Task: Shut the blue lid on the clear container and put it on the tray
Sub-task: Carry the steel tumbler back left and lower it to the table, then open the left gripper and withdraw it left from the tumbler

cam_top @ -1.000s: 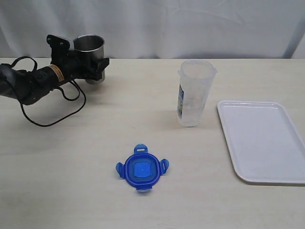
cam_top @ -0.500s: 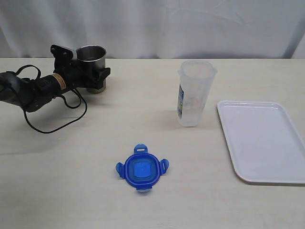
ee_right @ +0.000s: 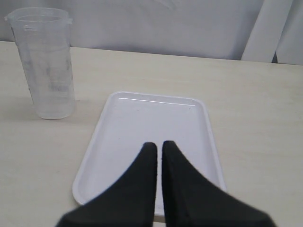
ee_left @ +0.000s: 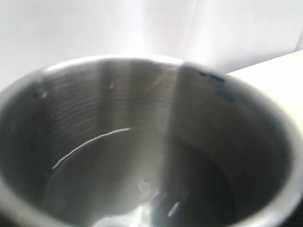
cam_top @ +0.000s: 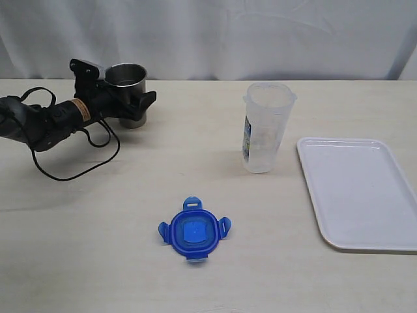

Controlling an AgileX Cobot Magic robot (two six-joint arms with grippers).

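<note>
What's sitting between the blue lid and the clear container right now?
Nothing. The exterior view shows bare table between the blue lid and the clear container; the tray lies off to one side.

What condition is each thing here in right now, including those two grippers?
blue lid: off the container, lying flat on the table.
clear container: upright, open, no lid.
tray: flat on the table, nothing on it.
steel cup: upright on the table.
left gripper: jaws either side of the steel cup; gripping or not unclear.
right gripper: shut, holding nothing.
</note>
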